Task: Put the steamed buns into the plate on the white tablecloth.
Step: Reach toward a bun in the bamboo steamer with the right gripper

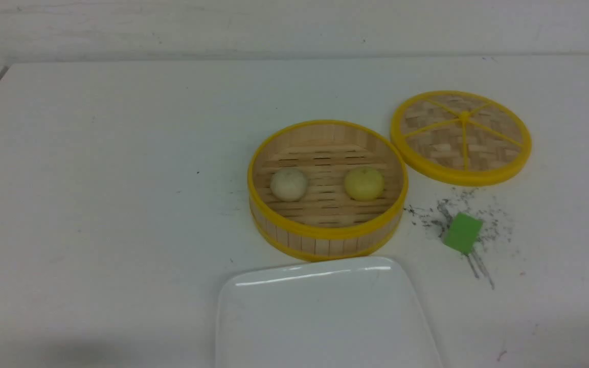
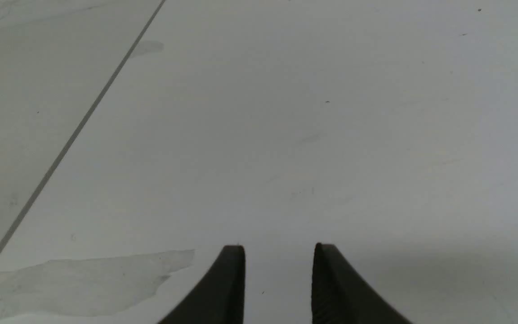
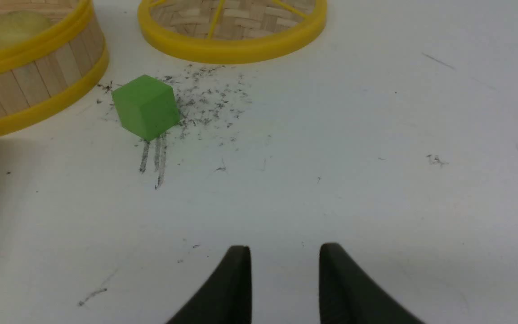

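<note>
The off-white bun [image 1: 288,184] and the pale yellow bun [image 1: 363,183] sit side by side in the open bamboo basket [image 1: 325,240] mid-table on the white tablecloth [image 1: 95,179]. The plate [image 1: 325,317] lies bare at the near edge, possibly touching the basket. The woven lid [image 1: 460,138] and green cube [image 1: 462,233] lie toward the right edge. The left gripper [image 2: 278,247] and right gripper [image 3: 285,247] hover parted, grasping nothing.

Looks like a lab test bench: scuffed white tablecloth [image 1: 95,204], plain white wall [image 1: 274,25], a stray green cube [image 1: 462,232].
</note>
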